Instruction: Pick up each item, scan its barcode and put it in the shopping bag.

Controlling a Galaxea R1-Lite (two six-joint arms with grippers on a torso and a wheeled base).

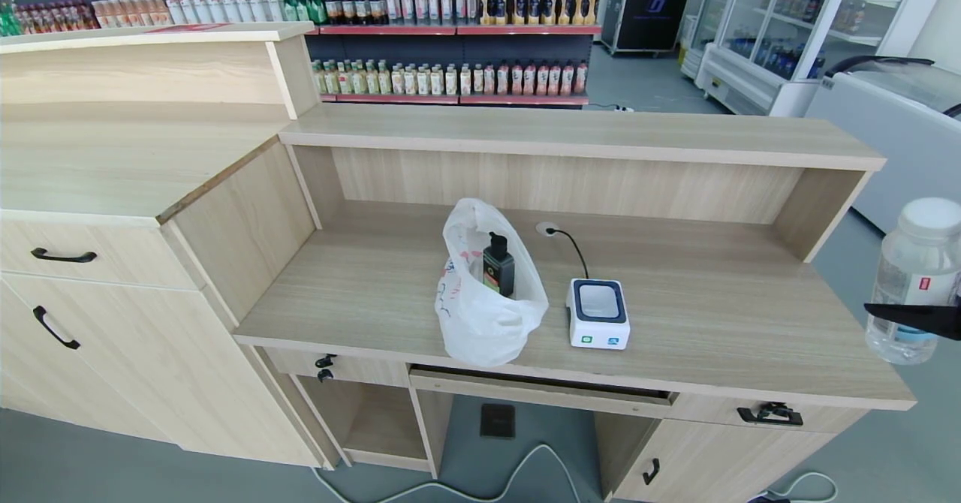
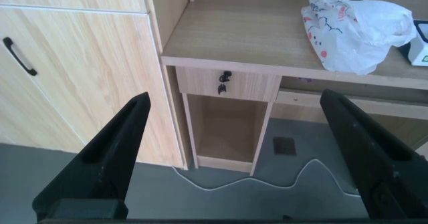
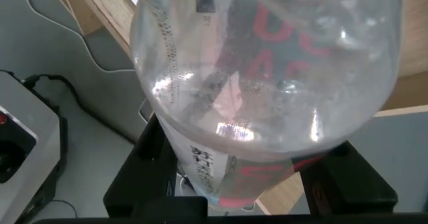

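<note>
A white plastic shopping bag [image 1: 488, 300] stands open on the wooden counter [image 1: 713, 323], with a dark bottle [image 1: 498, 264] upright inside it. Just right of the bag lies the white barcode scanner [image 1: 597, 312], its glass facing up. At the far right edge my right gripper [image 1: 912, 317] is shut on a clear water bottle [image 1: 912, 278] with a white cap, held upright past the counter's right end. The right wrist view has that bottle [image 3: 267, 83] close up between the black fingers [image 3: 341, 184]. My left gripper [image 2: 234, 157] hangs open and empty, low in front of the counter's left side; the bag [image 2: 351, 27] is up on the counter.
A raised shelf runs along the counter's back, and a taller cabinet [image 1: 135, 188] stands to the left. A black cable [image 1: 572, 251] leads from the scanner to a hole in the countertop. Drawers and an open cubby [image 2: 224, 127] lie under the counter. Drink shelves and fridges fill the background.
</note>
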